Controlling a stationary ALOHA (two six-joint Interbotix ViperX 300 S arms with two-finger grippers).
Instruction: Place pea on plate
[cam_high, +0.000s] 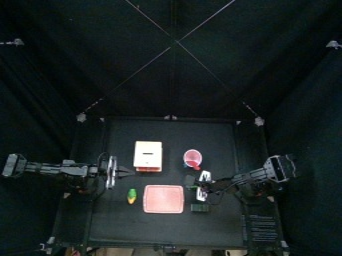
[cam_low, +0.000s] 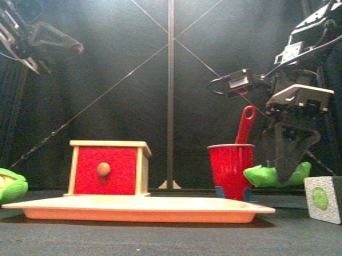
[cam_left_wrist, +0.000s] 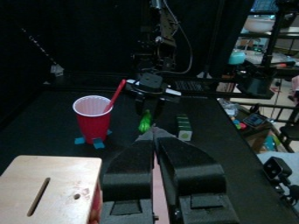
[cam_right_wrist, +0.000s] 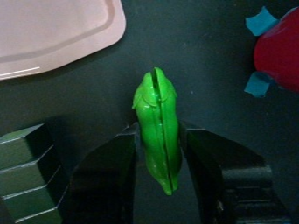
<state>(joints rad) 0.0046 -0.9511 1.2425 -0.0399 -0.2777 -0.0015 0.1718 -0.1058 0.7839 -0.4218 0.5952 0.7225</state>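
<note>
Green and glossy, the long plastic pea pod (cam_right_wrist: 159, 131) hangs pinched between the right gripper's (cam_right_wrist: 160, 162) 2 jaws, lifted just beside the flat pink squarish plate (cam_right_wrist: 59, 35). Carrying is underway; next, shift over the plate and release.

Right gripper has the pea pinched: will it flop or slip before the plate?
Likely stiff: the pea runs straight between the jaws of the right gripper, no droop. Its glossy skin may be slippery, so it could twist. Probably light, being small beside the plate.

text: none legible | labels — none | numbers — none
</note>
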